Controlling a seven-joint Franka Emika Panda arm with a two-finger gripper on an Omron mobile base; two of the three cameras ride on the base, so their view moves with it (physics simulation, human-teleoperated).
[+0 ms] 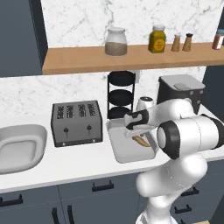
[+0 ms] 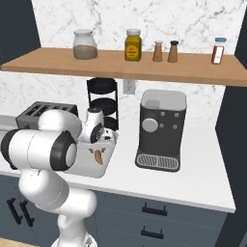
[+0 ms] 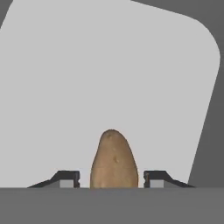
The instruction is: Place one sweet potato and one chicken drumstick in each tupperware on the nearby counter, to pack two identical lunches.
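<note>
Between my dark matt fingertips (image 3: 65,178) lies a dull tan sweet potato (image 3: 114,160) with speckled skin, over the smooth pale grey plastic-looking tupperware (image 3: 109,65). My white arm shell (image 1: 192,135) looks glossy.

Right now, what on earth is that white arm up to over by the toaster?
It is packing lunches. The arm reaches over a tupperware on the counter, right of the toaster. A sweet potato sits between its fingers, which stand apart on either side; whether they still touch it, I cannot tell. From the base cameras it lies in the tupperware. A second tupperware sits further left.
</note>
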